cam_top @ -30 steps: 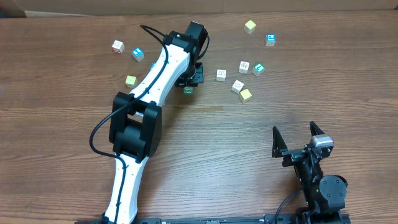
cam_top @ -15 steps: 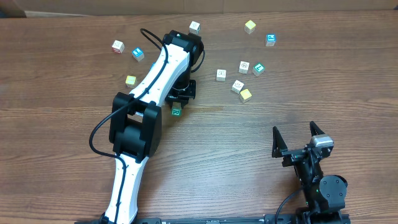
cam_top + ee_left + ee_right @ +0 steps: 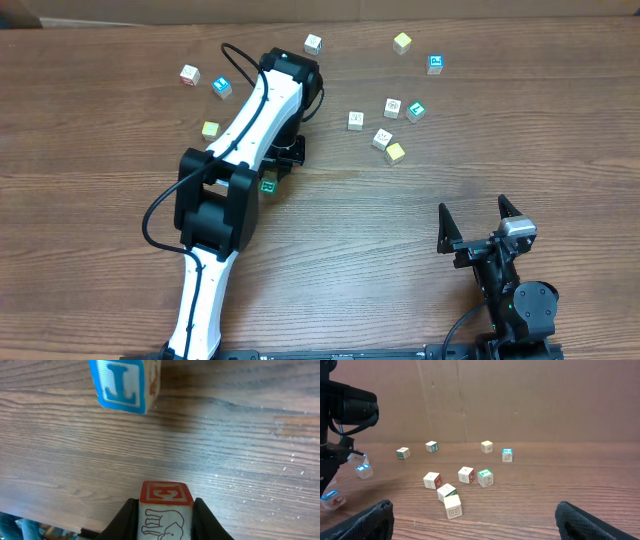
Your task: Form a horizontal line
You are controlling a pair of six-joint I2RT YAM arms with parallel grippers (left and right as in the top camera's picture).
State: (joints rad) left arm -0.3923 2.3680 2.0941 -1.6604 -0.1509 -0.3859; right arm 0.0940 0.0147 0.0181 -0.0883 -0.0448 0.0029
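My left gripper (image 3: 270,180) is shut on a small cube (image 3: 267,185), left of the table's middle. The left wrist view shows that held cube (image 3: 165,512) between the black fingers (image 3: 127,517), with a red-framed face and an elephant drawing, just above the wood. A blue-framed cube with a blue letter (image 3: 125,385) lies ahead of it. No horizontal line of cubes shows; the others lie scattered. My right gripper (image 3: 480,222) stands open and empty at the near right, also seen in its own view (image 3: 477,525).
Loose cubes lie at the far left: white (image 3: 189,73), blue (image 3: 221,86), yellow (image 3: 210,129). More lie at the far right, among them a white (image 3: 355,120), a yellow (image 3: 395,152) and a blue (image 3: 435,64). A white one (image 3: 313,43) sits at the back.
My left gripper has carried its cube toward the near left, away from the right-hand cluster. The white cube at the back has come into view. The right arm has not moved.
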